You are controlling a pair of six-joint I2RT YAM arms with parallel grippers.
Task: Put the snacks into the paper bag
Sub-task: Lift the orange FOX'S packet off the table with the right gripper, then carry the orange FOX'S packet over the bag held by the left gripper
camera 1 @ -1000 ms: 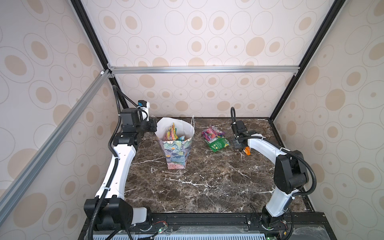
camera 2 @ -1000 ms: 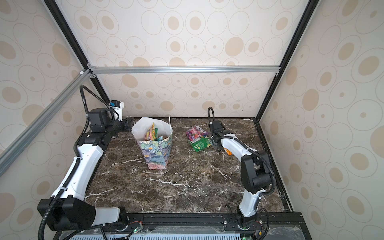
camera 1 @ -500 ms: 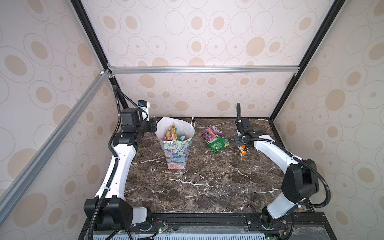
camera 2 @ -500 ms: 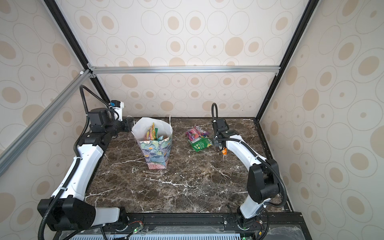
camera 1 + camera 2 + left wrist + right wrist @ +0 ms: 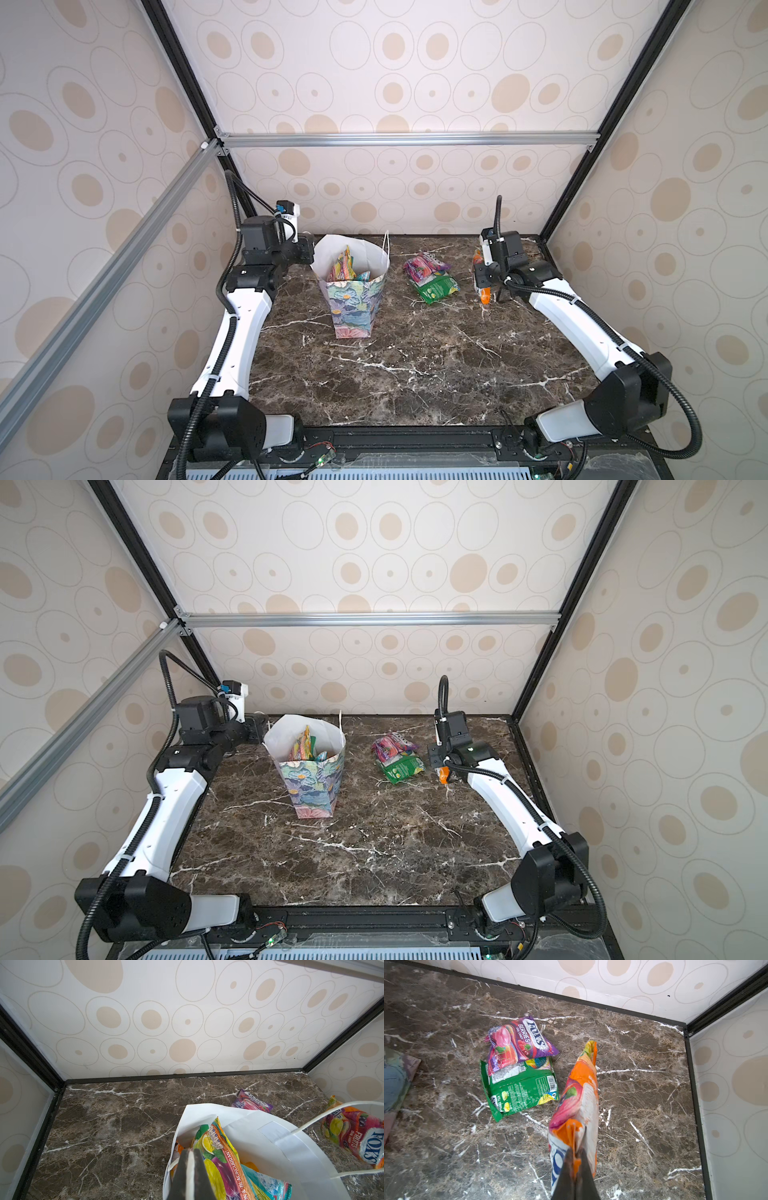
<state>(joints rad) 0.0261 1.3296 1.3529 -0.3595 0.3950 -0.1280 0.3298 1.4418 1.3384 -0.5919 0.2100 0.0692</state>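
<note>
**Holding an orange packet clear of the paper bag**

The paper bag (image 5: 353,303) stands upright and open on the marble worktop (image 5: 415,365). Several bright packets (image 5: 343,268) stick up inside it against its white lining. The left pincer (image 5: 189,1152) is at the bag's rim, its jaws pressed together on the bag's white handle.

On the side of the bag away from that pincer, two more snacks lie flat on the worktop, near the bag but not touching it. One is a purple packet (image 5: 519,1041) marked "FOX'S BERRIES". It partly overlaps a green packet (image 5: 521,1086) that lies with its barcode facing up.

Farther from the bag than this pair, the right pincer (image 5: 576,1147) points down, its jaws clamped narrow on the top seam of an orange packet (image 5: 579,1093). The packet hangs edge-on below it. Whether its lower end touches the worktop cannot be told.
</note>
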